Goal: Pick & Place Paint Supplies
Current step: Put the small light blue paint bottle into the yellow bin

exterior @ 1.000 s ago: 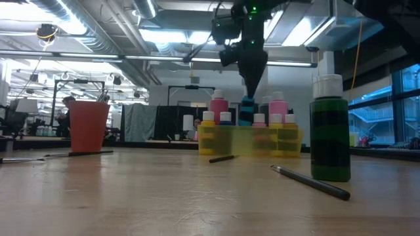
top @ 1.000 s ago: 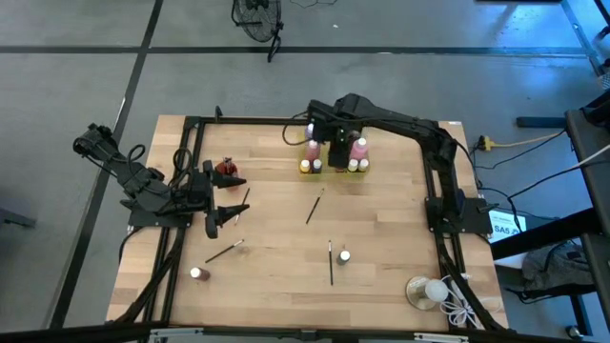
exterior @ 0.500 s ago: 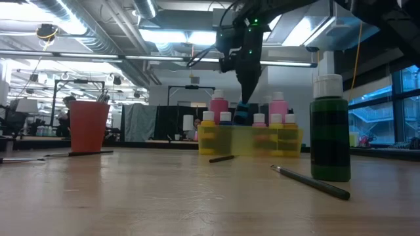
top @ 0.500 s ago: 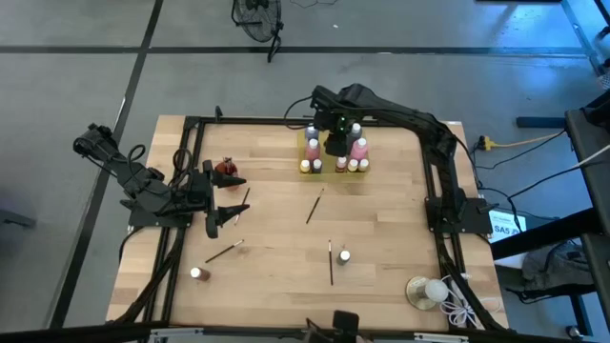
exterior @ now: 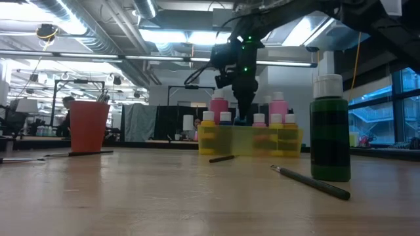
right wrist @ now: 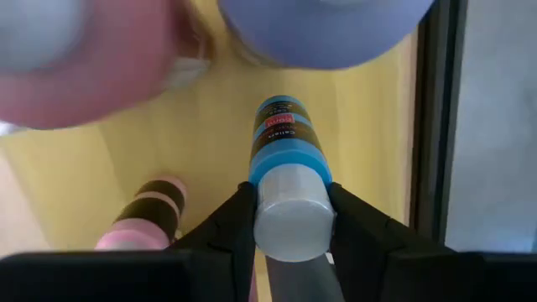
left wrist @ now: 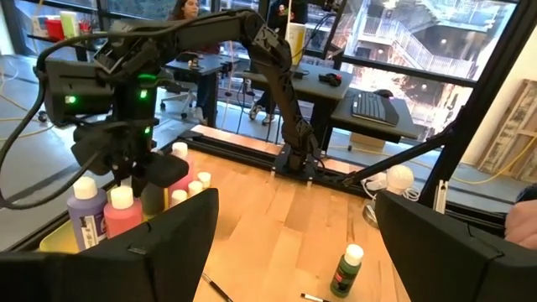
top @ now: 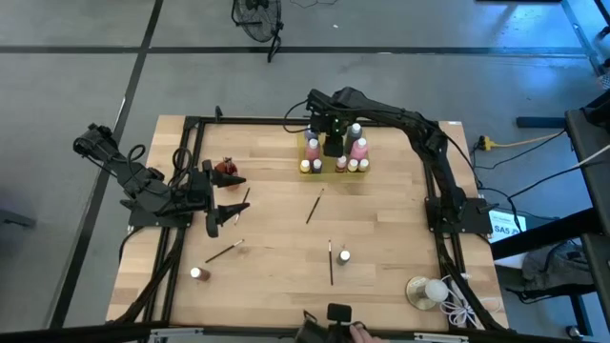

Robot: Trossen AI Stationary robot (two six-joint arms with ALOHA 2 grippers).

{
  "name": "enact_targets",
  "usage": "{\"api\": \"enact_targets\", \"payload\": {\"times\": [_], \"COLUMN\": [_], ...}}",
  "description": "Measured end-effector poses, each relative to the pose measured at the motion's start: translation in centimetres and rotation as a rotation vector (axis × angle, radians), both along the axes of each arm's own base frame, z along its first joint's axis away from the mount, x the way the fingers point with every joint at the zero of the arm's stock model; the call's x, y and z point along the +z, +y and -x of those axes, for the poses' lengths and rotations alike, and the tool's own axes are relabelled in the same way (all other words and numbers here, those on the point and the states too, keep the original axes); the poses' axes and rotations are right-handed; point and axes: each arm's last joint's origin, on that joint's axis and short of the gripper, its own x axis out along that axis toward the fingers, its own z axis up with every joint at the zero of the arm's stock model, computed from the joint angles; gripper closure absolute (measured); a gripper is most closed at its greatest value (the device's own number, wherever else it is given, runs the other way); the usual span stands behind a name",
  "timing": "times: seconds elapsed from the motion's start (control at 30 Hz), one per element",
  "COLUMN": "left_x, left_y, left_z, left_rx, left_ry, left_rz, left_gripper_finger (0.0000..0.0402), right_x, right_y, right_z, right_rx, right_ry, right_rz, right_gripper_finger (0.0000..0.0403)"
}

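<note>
A yellow tray (top: 334, 166) at the table's far middle holds several white-capped paint bottles, pink (top: 359, 149), purple and yellow. My right gripper (top: 333, 145) stands over the tray, pointing down, shut on a blue paint bottle (right wrist: 284, 138) that reaches down among the others. My left gripper (top: 232, 198) waits open at the table's left side, touching nothing. A green bottle (top: 343, 256) stands upright near the table's middle front. Thin paintbrushes (top: 313, 210) lie flat on the wood. My right gripper pinches the blue bottle's white cap (right wrist: 292, 220) between its two fingers (right wrist: 233, 225). The fingers come from above, pointing down. The bottle hangs upright below them over the tray's yellow floor (right wrist: 201, 151). Whether its bottom stands on the floor, I cannot tell.
A red cup (top: 227, 170) stands by the left gripper. Two more brushes (top: 331, 263) (top: 224, 252) and a small white-capped bottle (top: 196, 272) lie toward the near side. A clear dish with a white ball (top: 429, 291) sits at the near right corner.
My right gripper has gone down, and a little toward the table's left, with the blue bottle. The bottle has sunk among the bottles in the yellow tray, staying upright. The gripper has stayed shut on it.
</note>
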Motion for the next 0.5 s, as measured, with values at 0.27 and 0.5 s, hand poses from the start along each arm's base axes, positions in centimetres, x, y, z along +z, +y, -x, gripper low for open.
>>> {"api": "enact_targets", "payload": {"times": [0.27, 0.5], "left_x": [0.0, 0.0], "left_y": [0.0, 0.0], "left_z": [0.0, 0.0], "left_rx": [0.001, 0.002], "left_ry": [0.000, 0.000], "left_rz": [0.001, 0.000], "left_gripper_finger": [0.0084, 0.0084], "right_x": [-1.8, -1.8], "right_y": [-1.1, -1.4], "right_z": [0.1, 0.3], "right_rx": [-0.020, -0.023], "right_ry": [0.037, 0.043], "right_rz": [-0.023, -0.028], "right_gripper_finger": [0.0280, 0.0280]}}
